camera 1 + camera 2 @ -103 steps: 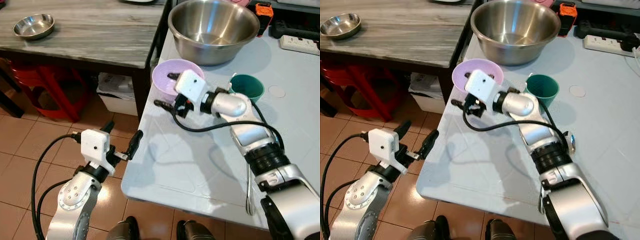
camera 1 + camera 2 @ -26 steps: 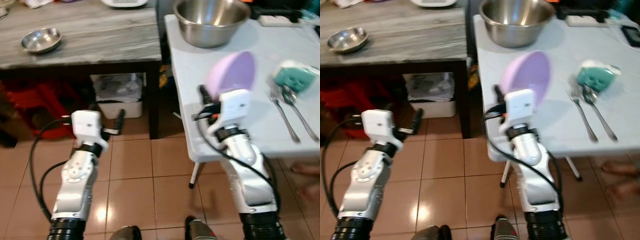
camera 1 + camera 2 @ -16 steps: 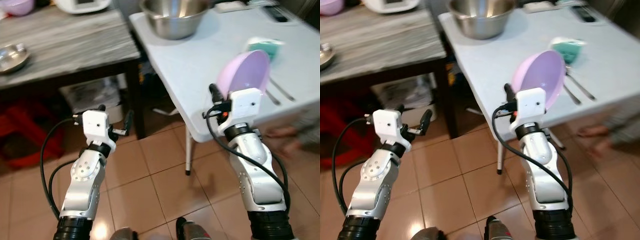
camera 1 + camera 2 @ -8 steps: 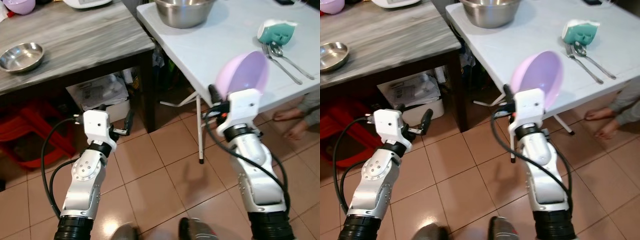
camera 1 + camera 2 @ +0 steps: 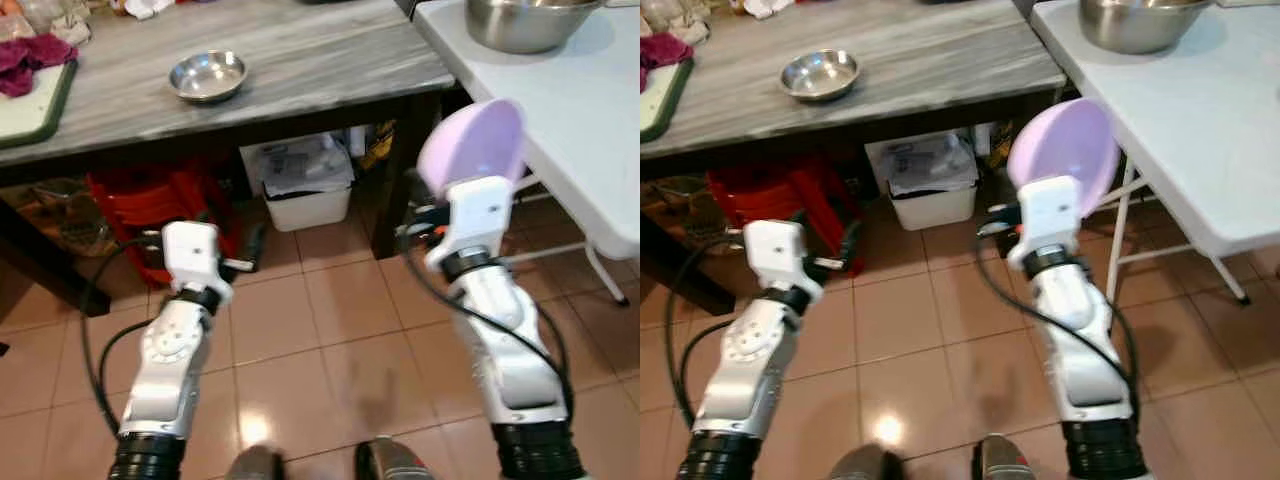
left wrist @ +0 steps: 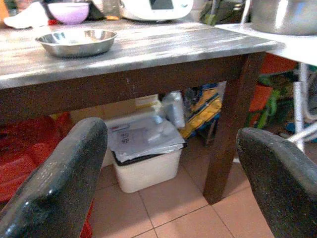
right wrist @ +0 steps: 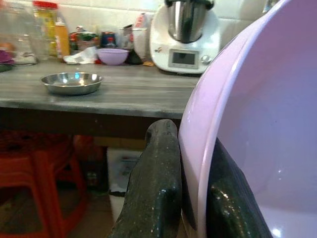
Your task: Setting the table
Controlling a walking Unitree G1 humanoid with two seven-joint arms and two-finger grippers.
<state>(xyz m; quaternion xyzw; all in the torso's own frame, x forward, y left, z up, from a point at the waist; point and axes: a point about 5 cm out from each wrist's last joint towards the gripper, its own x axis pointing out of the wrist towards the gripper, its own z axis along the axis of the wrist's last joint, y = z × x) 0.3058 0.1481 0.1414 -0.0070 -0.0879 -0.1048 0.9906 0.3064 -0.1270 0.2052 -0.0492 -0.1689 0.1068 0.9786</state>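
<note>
My right gripper [image 7: 190, 191] is shut on the rim of a lilac plastic bowl [image 5: 472, 145], which it holds tilted on edge at chest height over the tiled floor. One black finger [image 7: 157, 183] lies outside the rim and the other inside. My left gripper [image 6: 168, 178] hangs open and empty, at about table-top height in front of the grey wooden table [image 5: 300, 55]. A small steel dish [image 5: 207, 75] rests on that table. The white folding table [image 5: 590, 120] stands to the right, with a large steel bowl [image 5: 515, 20] at its far end.
Under the wooden table are red plastic stools [image 5: 150, 200] and a white bin [image 5: 305, 195] lined with a bag. A green board [image 5: 30, 95] with a red cloth lies at the table's left end. A kitchen machine [image 7: 184, 37] and bottles stand at the back.
The whole view has swung left, from the white table to the wooden one. The lilac bowl stays pinched in my right gripper; the left gripper stays open.
</note>
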